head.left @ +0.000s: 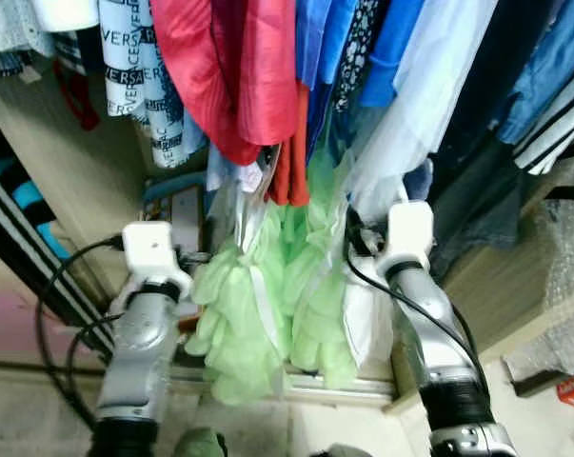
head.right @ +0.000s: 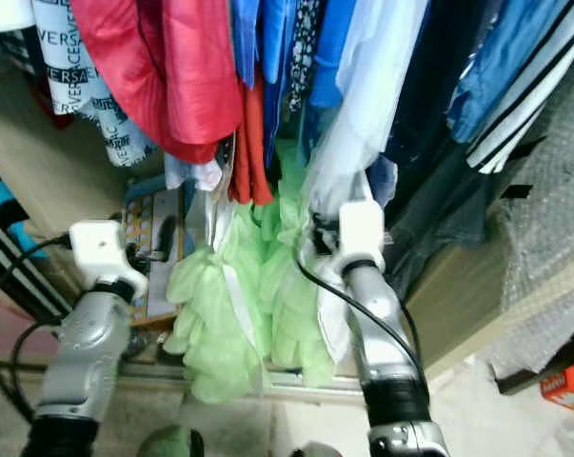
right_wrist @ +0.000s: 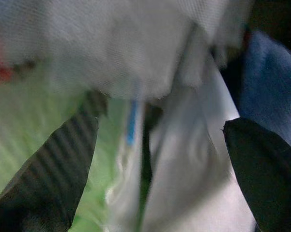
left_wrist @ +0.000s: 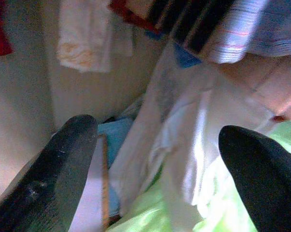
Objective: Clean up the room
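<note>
pale green ruffled garment [head.left: 258,314], hanging among clothes [head.left: 267,76]

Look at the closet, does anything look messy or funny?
Yes. The light green dress hangs far lower than the other clothes, its frills bunched just above the closet's bottom rail. Both tools, left and right, are open and pointed at it.
</note>
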You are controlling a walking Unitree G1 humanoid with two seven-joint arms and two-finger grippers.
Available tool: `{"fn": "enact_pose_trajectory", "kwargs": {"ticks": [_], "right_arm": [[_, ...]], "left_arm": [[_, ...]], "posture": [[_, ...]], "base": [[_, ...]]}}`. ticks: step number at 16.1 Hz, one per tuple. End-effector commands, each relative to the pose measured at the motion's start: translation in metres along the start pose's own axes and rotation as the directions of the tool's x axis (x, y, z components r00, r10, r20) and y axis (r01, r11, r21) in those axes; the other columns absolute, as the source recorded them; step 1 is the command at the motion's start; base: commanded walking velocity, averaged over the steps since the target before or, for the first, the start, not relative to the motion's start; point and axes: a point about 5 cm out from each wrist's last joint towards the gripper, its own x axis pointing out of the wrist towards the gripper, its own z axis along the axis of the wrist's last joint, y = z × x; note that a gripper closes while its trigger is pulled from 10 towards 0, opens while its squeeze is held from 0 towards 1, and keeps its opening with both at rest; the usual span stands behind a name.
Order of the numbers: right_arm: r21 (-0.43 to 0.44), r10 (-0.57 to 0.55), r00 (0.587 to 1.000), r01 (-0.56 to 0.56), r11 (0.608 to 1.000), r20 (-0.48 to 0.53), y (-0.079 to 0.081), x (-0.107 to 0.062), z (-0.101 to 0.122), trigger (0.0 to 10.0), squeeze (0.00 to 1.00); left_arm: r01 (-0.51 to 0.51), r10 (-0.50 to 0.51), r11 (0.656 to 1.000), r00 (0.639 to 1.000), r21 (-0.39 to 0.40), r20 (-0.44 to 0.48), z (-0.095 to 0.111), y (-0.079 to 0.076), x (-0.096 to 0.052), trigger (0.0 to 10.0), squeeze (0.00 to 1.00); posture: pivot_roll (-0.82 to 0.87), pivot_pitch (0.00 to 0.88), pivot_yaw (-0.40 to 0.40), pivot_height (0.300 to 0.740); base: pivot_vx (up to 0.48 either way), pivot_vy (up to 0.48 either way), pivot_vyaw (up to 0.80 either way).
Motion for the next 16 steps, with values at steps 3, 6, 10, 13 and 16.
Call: {"fn": "enact_pose_trajectory", "kwargs": {"ticks": [3,6,10,13,16], "right_arm": [[-0.011,-0.015,0.999,0.015,1.0,-0.028,-0.0049,-0.0013,-0.0079,10.0,0.0],[-0.028,-0.008,1.0,0.008,1.0,-0.017,-0.0035,0.0013,-0.0088,10.0,0.0],[-0.025,0.004,1.0,-0.004,1.0,-0.005,-0.0026,0.0019,-0.0083,10.0,0.0],[-0.022,0.016,1.0,-0.016,1.0,-0.004,-0.0017,0.0027,-0.0078,10.0,0.0],[-0.018,0.029,1.0,-0.029,0.999,-0.002,-0.0003,0.0039,-0.0074,10.0,0.0]], "left_arm": [[-0.011,0.011,1.0,1.0,0.011,-0.018,-0.0044,0.004,-0.0002,10.0,0.0],[-0.005,0.006,1.0,1.0,0.013,-0.013,-0.0048,0.0043,0.0014,10.0,0.0],[0.012,-0.012,1.0,1.0,-0.007,-0.006,-0.0049,0.0024,0.0021,10.0,0.0],[0.005,-0.005,1.0,1.0,0.013,-0.01,-0.0049,0.0028,0.0027,10.0,0.0],[0.007,-0.007,1.0,1.0,0.028,-0.011,-0.0048,0.0021,0.0041,10.0,0.0]], "posture": [[0.07,0.0,-0.064,0.74],[0.07,0.0,-0.061,0.74],[0.07,0.0,-0.061,0.74],[0.07,0.0,-0.063,0.74],[0.07,0.0,-0.066,0.74]], "base": [[0.0,0.0,0.0],[0.0,0.0,0.8],[0.0,0.0,0.8],[0.0,0.0,0.8],[0.0,0.0,0.8]]}}
